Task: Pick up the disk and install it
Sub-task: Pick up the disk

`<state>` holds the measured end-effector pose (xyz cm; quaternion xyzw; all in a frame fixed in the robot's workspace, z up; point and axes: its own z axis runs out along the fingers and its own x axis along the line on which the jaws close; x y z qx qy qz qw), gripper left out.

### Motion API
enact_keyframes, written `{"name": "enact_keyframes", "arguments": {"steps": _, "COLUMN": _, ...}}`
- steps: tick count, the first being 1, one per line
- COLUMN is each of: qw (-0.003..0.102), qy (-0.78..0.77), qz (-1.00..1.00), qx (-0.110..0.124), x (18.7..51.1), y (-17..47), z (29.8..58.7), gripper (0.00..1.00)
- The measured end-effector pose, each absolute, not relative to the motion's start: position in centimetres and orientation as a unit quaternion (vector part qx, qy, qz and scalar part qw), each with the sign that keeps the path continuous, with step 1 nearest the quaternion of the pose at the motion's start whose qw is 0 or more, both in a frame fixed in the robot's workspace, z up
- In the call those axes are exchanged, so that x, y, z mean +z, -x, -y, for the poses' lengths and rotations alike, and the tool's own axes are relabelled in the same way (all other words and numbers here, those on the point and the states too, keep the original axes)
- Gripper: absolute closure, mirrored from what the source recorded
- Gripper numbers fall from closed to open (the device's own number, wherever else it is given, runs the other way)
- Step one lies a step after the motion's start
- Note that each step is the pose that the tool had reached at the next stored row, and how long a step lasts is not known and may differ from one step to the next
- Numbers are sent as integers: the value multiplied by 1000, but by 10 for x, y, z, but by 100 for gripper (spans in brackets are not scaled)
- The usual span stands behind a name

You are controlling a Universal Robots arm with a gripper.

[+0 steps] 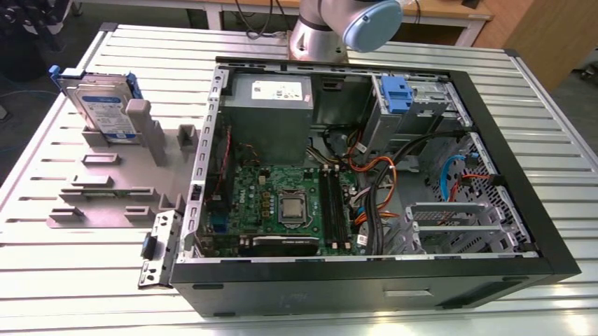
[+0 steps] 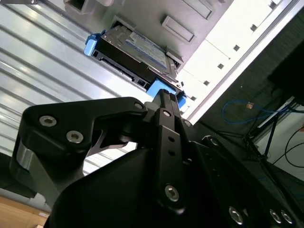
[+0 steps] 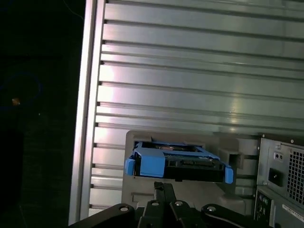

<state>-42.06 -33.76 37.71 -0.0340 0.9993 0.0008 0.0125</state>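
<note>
Blue-railed disk (image 2: 137, 50), corner behind hand (image 2: 164, 97)

- The disk (image 1: 101, 105) stands on edge in a grey holder (image 1: 122, 175), and its upper part rises clear of the slot.
- A grey post (image 1: 142, 119) stands just beside the disk, on the exterior view's right.
- Low grey blocks (image 1: 94, 183) dot the holder's plate.
- Bare slatted worktop (image 1: 84, 280) lies in front of the holder.
- The computer case (image 1: 355, 283) lies open upward, ringed by its walls.
- Inside, orange and black cables (image 1: 379, 182) cross the middle.
- A power supply (image 1: 269, 105) and a blue bracket (image 1: 396, 94) fill the far end.
</note>
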Motion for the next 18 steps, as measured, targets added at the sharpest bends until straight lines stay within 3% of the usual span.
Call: {"name": "enact_keyframes", "arguments": {"steps": 18, "qw": 12, "qy": 103, "qz": -995, "qx": 2, "x": 377, "y": 421, "z": 338, "gripper": 89}}
